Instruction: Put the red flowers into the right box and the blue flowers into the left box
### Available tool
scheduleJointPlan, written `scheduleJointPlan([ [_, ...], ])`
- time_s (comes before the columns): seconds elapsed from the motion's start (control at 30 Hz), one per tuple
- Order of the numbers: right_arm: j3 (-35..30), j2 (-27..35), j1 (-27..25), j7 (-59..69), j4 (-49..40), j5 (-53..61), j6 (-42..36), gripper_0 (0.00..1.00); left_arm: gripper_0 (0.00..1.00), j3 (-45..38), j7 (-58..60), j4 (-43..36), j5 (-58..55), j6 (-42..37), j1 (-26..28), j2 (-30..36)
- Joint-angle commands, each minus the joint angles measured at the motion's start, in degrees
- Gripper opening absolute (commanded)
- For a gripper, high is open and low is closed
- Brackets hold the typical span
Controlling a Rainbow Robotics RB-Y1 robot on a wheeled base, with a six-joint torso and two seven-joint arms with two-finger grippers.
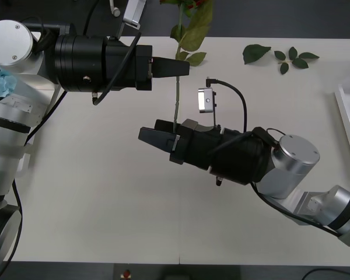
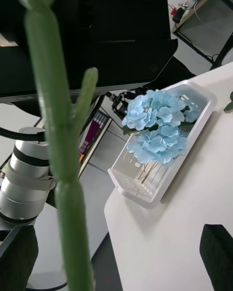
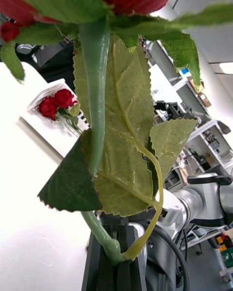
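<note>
Front view: a red flower's stem (image 1: 176,102) is held upright over the white table (image 1: 105,192), with its leaves (image 1: 192,32) cut off at the frame's top edge. The right hand (image 1: 163,142) is open around the stem's lower end. The left hand (image 1: 175,67) is closed on the stem higher up. Loose leaf sprigs (image 1: 280,57) lie on the table beyond the right hand. The right box (image 1: 347,114) is cut off at the frame's edge.

Right wrist view: the stem (image 2: 58,140) crosses the foreground. The left box (image 2: 145,194) holds blue flowers (image 2: 158,131).

Left wrist view: the rose's leaves (image 3: 126,150) block most of the room. Red flowers (image 3: 56,104) lie in the right box (image 3: 36,106).
</note>
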State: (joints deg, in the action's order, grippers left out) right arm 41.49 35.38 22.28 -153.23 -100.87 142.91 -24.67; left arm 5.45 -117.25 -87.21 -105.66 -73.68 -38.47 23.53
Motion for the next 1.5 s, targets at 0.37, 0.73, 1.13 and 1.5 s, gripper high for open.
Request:
scheduleJointPlan([
  [0.37,0.87,-3.48,4.53,-1.77,4.11,0.0,-2.13,0.0,0.0,-0.62,0.36,-0.85,-0.42,0.29,-1.7,0.46],
  [0.73,0.78,-1.89,4.71,-1.77,4.11,0.26,-2.84,0.0,0.71,-0.62,0.36,-0.85,-0.42,0.29,-1.7,0.46],
  [1.13,0.78,-1.37,5.06,-1.77,4.11,1.4,-2.84,0.0,1.0,-0.62,0.36,-0.85,-0.42,0.29,-1.7,0.46],
  [1.5,0.17,3.12,6.02,-1.77,4.11,4.48,-4.33,0.0,1.0,-0.62,0.36,-0.85,-0.42,0.29,-1.7,0.46],
])
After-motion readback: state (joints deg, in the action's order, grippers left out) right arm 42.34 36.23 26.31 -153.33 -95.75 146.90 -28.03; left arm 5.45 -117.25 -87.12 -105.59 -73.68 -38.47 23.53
